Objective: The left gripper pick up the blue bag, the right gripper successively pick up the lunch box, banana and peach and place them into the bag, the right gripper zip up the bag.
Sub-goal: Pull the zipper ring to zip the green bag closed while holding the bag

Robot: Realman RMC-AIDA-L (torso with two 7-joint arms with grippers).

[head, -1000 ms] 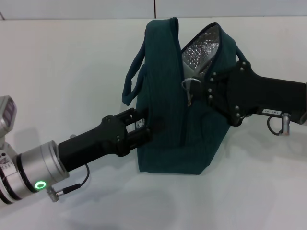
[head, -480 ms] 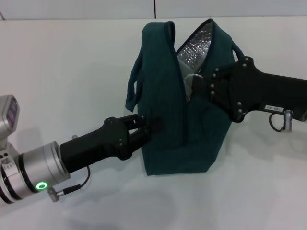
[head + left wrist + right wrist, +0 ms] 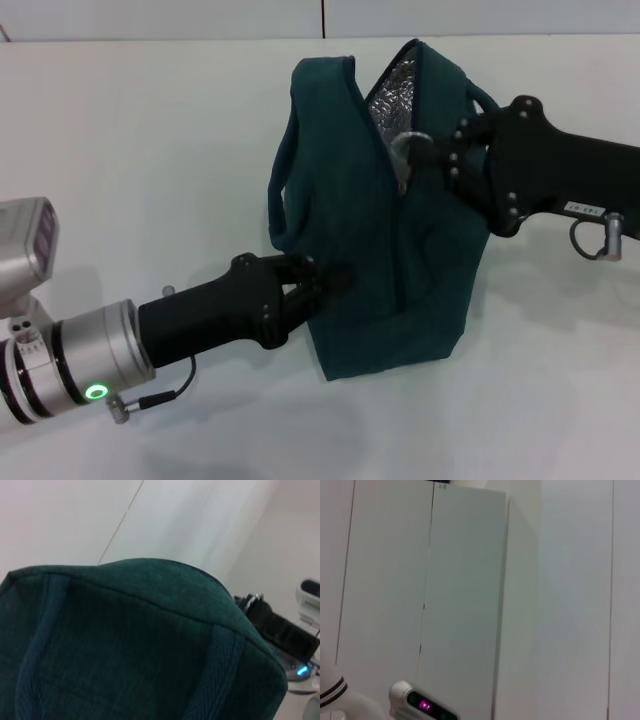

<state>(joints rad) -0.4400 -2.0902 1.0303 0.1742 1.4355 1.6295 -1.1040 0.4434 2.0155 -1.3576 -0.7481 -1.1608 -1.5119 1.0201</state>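
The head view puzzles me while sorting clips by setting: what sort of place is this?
Probably a robot lab or test bench: a bare white table, two black grippers, left and right, working a blue bag, and plain white cabinet panels behind.

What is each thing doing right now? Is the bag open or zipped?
Bag: standing upright, zipped most of the way, silver lining showing at the top.
Zip pull: near the top, in the right claw.
Left claw: closing on the bag's side.
Right claw: shut on the zip pull.

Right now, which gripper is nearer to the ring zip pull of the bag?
Right. The right gripper is at the ring zip pull; the left gripper presses the blue bag lower down.
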